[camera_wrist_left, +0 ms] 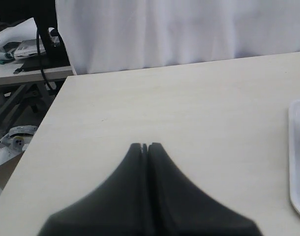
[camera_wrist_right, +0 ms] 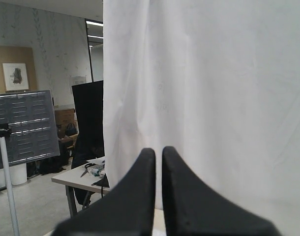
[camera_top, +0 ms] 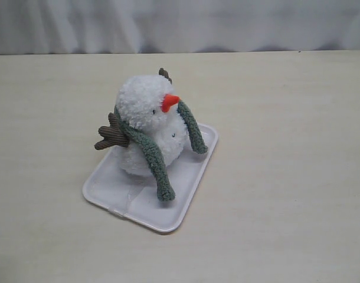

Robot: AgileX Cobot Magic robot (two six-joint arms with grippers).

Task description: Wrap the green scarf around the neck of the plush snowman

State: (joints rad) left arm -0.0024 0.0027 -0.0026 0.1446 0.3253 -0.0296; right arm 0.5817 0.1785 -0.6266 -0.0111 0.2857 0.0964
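My L gripper [camera_wrist_left: 145,146] is clenched shut & R gripper [camera_wrist_right: 158,150] is slightly open. Plush snowman [camera_top: 146,115] sits upright on white tray [camera_top: 181,205], mid tabletop [camera_top: 286,177]; green scarf [camera_top: 151,154] draped round it under the head, ends hanging in front.

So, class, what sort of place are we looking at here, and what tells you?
Probably an office or lab workspace: a white curtain screens off a pale table, and past it are a cluttered desk and a framed picture.

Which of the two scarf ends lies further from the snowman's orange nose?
The green scarf end lying on the tray, lowest in the exterior view; the other end stops higher, nearer the nose.
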